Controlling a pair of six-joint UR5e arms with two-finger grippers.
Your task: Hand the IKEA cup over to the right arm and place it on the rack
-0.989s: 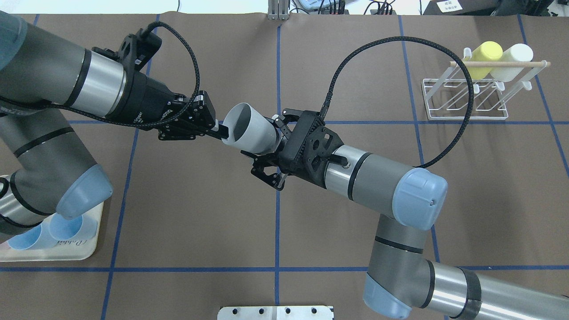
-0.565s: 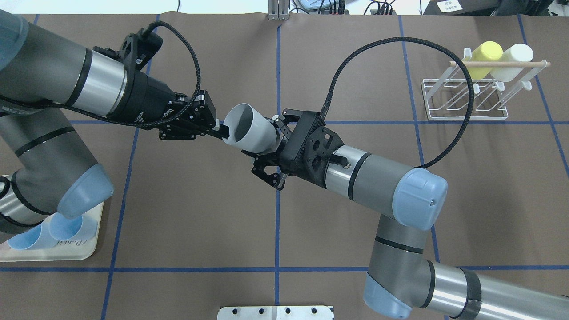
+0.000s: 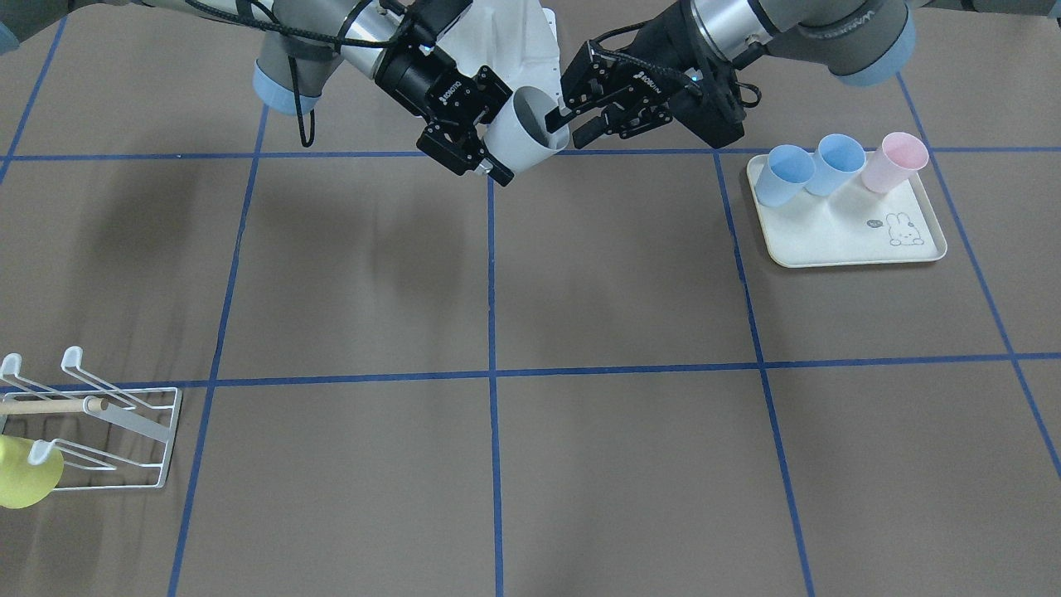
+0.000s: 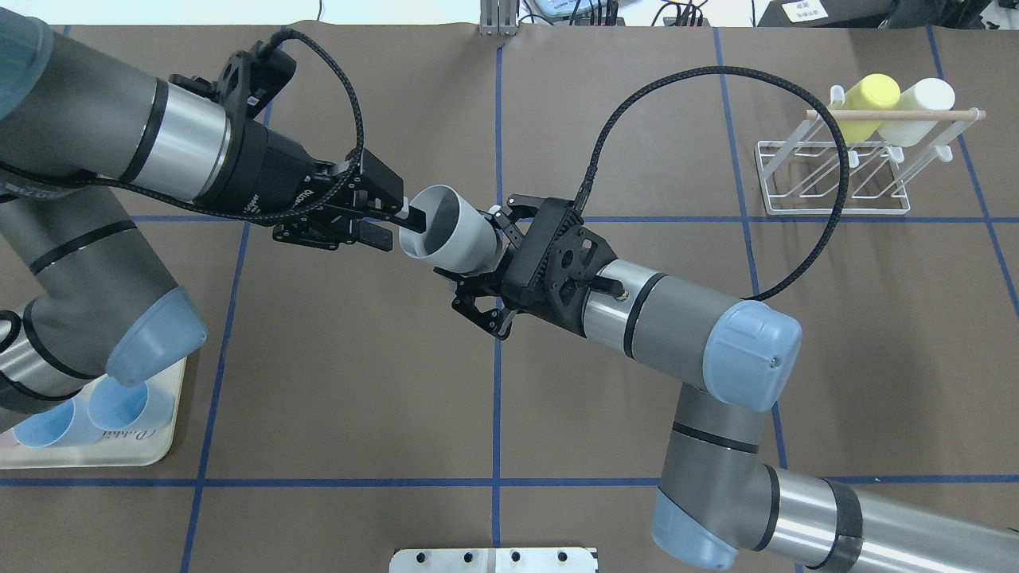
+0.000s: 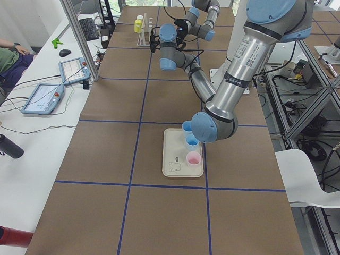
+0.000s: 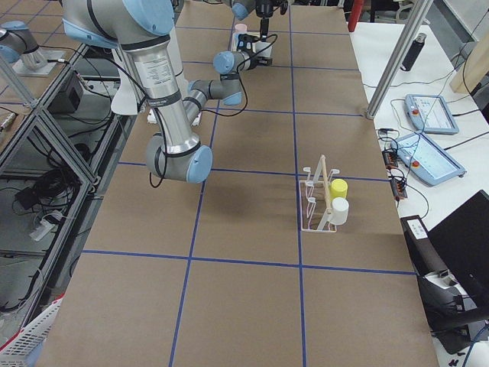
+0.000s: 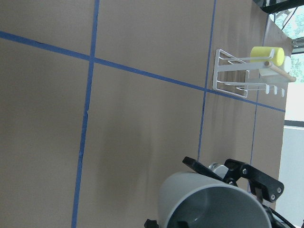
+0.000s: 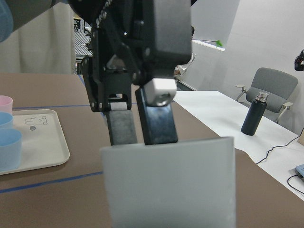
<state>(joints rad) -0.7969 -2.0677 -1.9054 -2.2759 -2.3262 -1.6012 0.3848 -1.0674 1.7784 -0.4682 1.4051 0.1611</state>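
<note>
Gripping the grey cup (image 4: 450, 235) by its base end: right gripper (image 4: 467, 244), one finger on each outer side of the cup, closed on it. Cup is in mid-air above the worktop (image 4: 358, 358), roughly over the centre tape line, lying near horizontal with its mouth towards the left arm

Left gripper (image 4: 398, 228) sits at the cup mouth with its fingers spread: one finger reaches inside the rim, the other is outside and below it. Looks released, not pinching. Right wrist view shows both left fingers (image 8: 122, 126) just past the rim, side by side with a narrow gap

Rack (image 4: 836, 177) is well apart from the cup, at the far right of the worktop. A yellow cup (image 4: 869, 99) and a white cup (image 4: 923, 102) sit on its prongs near the wooden dowel (image 4: 896, 115)

Cream tray (image 3: 837, 240) is on the robot's left side, with two blue cups (image 3: 787, 172) and a pink cup (image 3: 893, 160) along its far edge
</note>
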